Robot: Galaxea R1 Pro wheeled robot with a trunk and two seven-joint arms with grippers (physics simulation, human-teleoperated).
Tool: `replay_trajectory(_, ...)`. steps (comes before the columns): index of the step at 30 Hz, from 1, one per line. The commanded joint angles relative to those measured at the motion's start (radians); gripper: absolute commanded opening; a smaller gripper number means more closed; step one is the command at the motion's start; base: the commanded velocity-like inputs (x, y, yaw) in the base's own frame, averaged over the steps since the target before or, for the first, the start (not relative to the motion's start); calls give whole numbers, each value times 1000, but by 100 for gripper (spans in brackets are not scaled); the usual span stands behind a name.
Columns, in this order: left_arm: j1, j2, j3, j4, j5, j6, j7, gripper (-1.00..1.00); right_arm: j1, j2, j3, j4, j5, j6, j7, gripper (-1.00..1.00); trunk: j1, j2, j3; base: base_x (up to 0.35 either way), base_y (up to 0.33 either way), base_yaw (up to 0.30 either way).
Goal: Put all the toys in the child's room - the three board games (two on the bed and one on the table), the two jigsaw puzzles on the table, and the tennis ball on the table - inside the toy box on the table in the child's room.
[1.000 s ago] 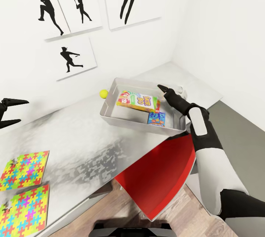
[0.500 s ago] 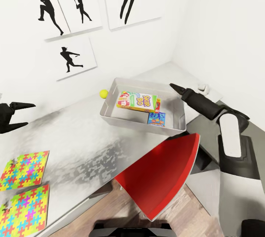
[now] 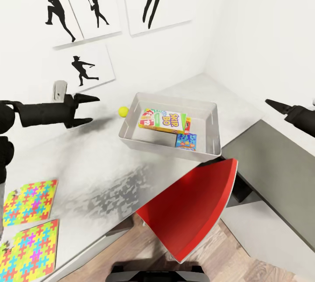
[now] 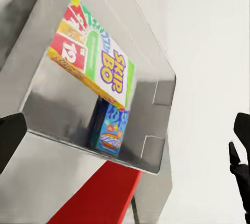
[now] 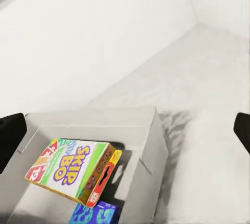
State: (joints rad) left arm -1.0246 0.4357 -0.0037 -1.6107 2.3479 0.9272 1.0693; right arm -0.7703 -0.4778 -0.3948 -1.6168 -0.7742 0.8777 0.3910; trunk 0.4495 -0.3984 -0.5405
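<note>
Left tool (image 3: pixel 89 109), advanced toward small round tennis ball (image 3: pixel 124 110), prongs spread, empty.

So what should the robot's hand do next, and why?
Probably reach the left gripper a bit further toward the tennis ball. Its fingers are open and point at the toy box; the ball sits on the table just outside it. The SKIP-BO game and the blue game already lie inside.
</note>
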Motion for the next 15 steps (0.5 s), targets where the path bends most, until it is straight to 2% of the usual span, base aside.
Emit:
replay_trajectory(1,-23,-29,-29,0,8,-3,30,100,7,-4,-12,0,3,7,5,100,1,-2,-2,0,0,0)
replay_trajectory(2,-56,-85,-69,0,8,-12,76,100,27,-9,-37,0,4,9,5,100,1,-2,-2,0,0,0)
replay_trajectory(3,-125,-279,-126,1,8,-26,225,100,100,-18,-132,0,5,54,7,100,1,-2,-2,0,0,0)
replay_trajectory(4,-147,-421,-142,0,-36,-29,268,100,140,-38,-166,0,4,154,11,100,1,-2,-2,0,0,0)
replay_trajectory(5,-143,-496,-196,1,-134,-32,273,100,170,-50,-165,0,5,170,12,100,1,-2,-1,0,0,-119)
replay_trajectory(7,-146,-540,-254,1,-191,-54,271,100,202,-54,-165,0,6,170,10,100,1,-2,1,0,0,-165)
replay_trajectory(8,-150,-570,-342,1,-225,-99,269,100,242,-68,-168,0,7,170,8,100,1,-2,3,0,0,-209)
replay_trajectory(9,-152,-576,-369,1,-229,-108,269,100,253,-79,-168,0,7,170,8,100,1,-2,4,0,0,-213)
replay_trajectory(10,-153,-582,-393,1,-232,-114,269,100,262,-90,-170,0,7,170,8,100,1,-2,5,0,0,-215)
replay_trajectory(13,-157,-594,-432,2,-235,-129,268,100,271,-117,-173,0,7,170,10,100,1,-2,9,0,0,-217)
replay_trajectory(15,-157,-599,-465,2,-235,-179,263,100,274,-137,-174,0,7,170,10,100,1,-2,12,0,0,-219)
